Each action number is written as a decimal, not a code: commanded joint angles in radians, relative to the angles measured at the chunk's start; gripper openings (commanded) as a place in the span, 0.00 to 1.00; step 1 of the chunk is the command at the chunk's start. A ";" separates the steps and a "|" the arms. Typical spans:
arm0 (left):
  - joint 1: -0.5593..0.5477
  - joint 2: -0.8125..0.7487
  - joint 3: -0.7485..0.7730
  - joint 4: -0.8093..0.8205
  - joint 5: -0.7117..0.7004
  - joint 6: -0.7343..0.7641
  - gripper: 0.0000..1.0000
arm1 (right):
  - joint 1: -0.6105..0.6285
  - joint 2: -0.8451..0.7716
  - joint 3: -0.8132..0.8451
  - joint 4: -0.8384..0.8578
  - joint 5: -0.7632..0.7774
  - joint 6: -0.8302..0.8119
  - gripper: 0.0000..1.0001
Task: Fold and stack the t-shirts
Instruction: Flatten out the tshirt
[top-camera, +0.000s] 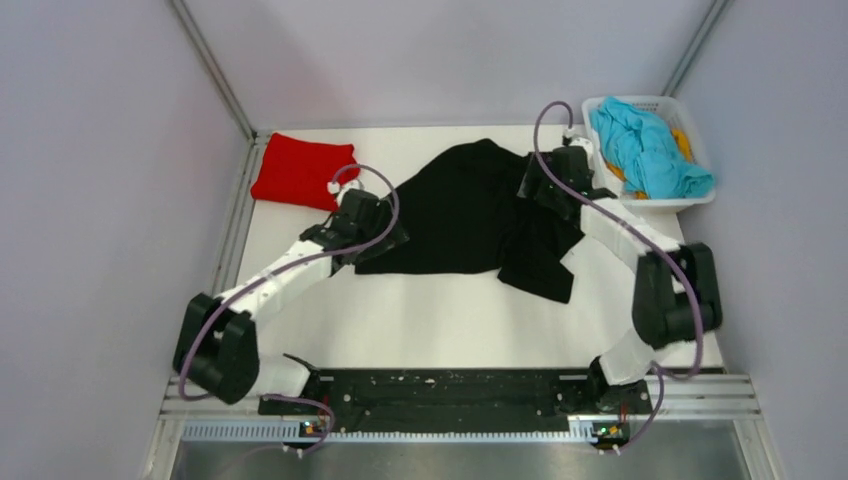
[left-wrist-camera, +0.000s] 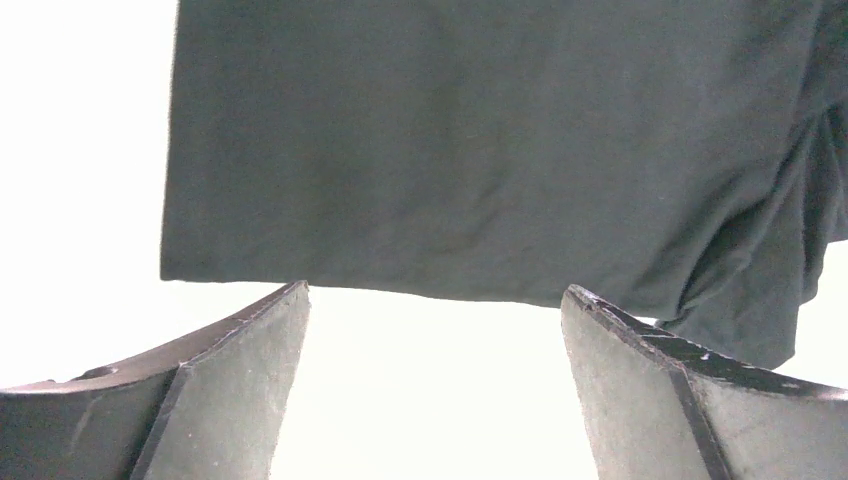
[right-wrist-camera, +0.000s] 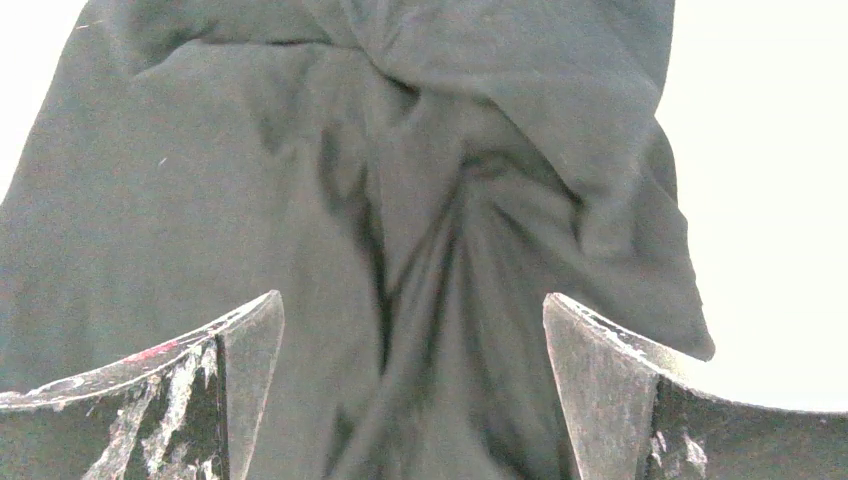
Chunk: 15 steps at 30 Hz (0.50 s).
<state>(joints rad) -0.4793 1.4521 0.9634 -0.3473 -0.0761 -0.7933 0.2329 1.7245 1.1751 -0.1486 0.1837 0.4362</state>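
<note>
A black t-shirt (top-camera: 470, 215) lies spread and rumpled in the middle of the white table, its right side bunched. My left gripper (top-camera: 385, 235) is open at the shirt's left hem; in the left wrist view (left-wrist-camera: 435, 300) the hem (left-wrist-camera: 400, 285) lies just beyond the fingertips over bare table. My right gripper (top-camera: 535, 190) is open above the shirt's bunched right part; the right wrist view (right-wrist-camera: 412, 305) shows wrinkled black cloth (right-wrist-camera: 430, 200) between the jaws, not gripped. A folded red t-shirt (top-camera: 300, 170) lies at the back left.
A white basket (top-camera: 690, 120) at the back right holds a crumpled blue t-shirt (top-camera: 650, 150) over something orange (top-camera: 683, 142). Grey walls close in on both sides. A black rail (top-camera: 440, 395) runs along the near edge.
</note>
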 joint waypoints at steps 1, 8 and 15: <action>0.022 -0.198 -0.153 -0.070 -0.252 -0.081 0.99 | 0.003 -0.374 -0.233 0.026 0.006 0.032 0.99; 0.232 -0.203 -0.322 0.080 -0.080 -0.076 0.89 | 0.002 -0.765 -0.607 0.062 -0.085 0.065 0.99; 0.235 -0.032 -0.265 0.112 0.020 -0.064 0.71 | 0.002 -0.926 -0.676 0.034 -0.030 0.059 0.99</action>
<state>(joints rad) -0.2440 1.3457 0.6403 -0.2996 -0.1307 -0.8619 0.2329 0.8627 0.4839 -0.1360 0.1299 0.4931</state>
